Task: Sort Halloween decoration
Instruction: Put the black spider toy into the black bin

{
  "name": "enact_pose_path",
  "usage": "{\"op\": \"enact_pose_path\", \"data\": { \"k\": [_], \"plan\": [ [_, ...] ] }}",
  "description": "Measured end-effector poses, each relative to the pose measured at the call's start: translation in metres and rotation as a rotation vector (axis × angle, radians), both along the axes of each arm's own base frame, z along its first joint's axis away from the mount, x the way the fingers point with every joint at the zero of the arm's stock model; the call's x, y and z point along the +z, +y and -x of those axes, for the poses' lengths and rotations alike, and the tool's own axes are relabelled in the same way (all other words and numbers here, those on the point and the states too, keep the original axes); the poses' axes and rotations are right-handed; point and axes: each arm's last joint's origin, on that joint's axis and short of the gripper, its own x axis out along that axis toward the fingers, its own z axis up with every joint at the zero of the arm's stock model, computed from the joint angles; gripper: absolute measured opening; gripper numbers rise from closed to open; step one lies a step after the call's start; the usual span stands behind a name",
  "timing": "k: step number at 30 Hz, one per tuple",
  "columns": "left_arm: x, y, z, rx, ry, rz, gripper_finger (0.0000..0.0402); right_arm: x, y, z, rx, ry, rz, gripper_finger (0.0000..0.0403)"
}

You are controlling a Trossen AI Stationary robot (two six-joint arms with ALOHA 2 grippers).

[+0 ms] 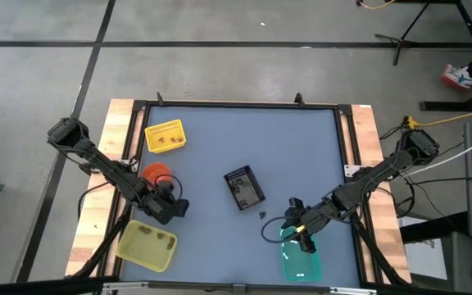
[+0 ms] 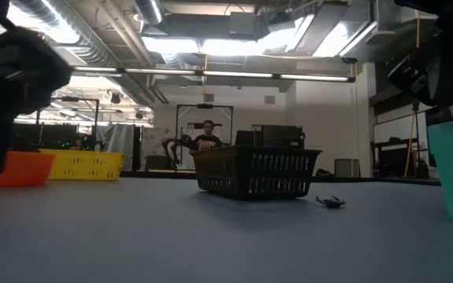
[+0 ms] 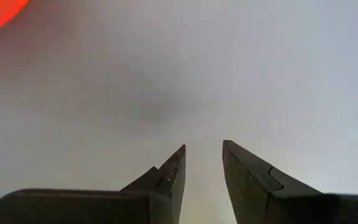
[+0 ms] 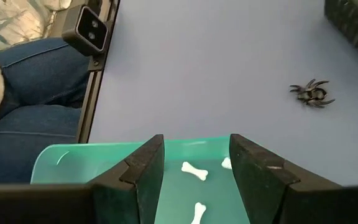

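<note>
Tabletop (image 1: pixel 220 147): blue-grey surface that carries everything I am sorting on; broad bare middle.
Yellow-green tray (image 1: pixel 147 244): my near-left corner, a few dark trinkets in it, just beside the left hand.
Teal bin (image 4: pixel 67 163): directly under my right hand, three white bones (image 4: pixel 194 170) lying inside.
Yellow basket (image 1: pixel 165 137): far left, small dark bits on its floor.
Black tray (image 1: pixel 244 188): centre of the tabletop, a few small pieces in it that I cannot make out.
Orange bowl (image 1: pixel 156 173): left side, touching or just beside my left arm's wrist.
Left hand (image 3: pixel 204 163): low over bare tabletop between orange bowl and yellow-green tray, fingers a little apart, nothing between them.
Right hand (image 4: pixel 196 152): over the teal bin's rim, fingers spread, pinching nothing.
Spider (image 4: pixel 312 93): black Halloween decoration, loose on the tabletop between black tray and teal bin, legs splayed.
Step in hand, as I judge it: white bones look delivered; the spider seems next.
How I would do it well: lift clear of the bin rim first, come down straight over the body, close on the body rather than the thin legs.
</note>
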Motion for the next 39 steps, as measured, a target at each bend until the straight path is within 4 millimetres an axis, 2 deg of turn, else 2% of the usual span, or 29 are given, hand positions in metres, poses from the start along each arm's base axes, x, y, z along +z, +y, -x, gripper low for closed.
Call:
{"op": "enact_pose_path", "data": {
  "k": [16, 22, 30, 39],
  "plan": [
    [0.013, -0.001, -0.021, -0.117, -0.361, -0.348, 0.0092, 0.002, -0.007, -0.005, -0.217, -0.135, 0.163, 0.0179],
    [0.018, -0.002, -0.026, -0.158, -0.433, -0.453, 0.0092, 0.011, -0.004, -0.011, -0.262, -0.235, 0.11, 0.0179],
    [0.029, -0.004, -0.035, -0.248, -0.536, -0.705, 0.0092, 0.018, -0.002, -0.015, -0.276, -0.301, 0.048, 0.0179],
    [0.044, 0.006, -0.051, -0.356, -0.567, -0.947, 0.0092, 0.053, 0.005, -0.026, -0.309, -0.349, 0.037, 0.0179]
  ]
}}
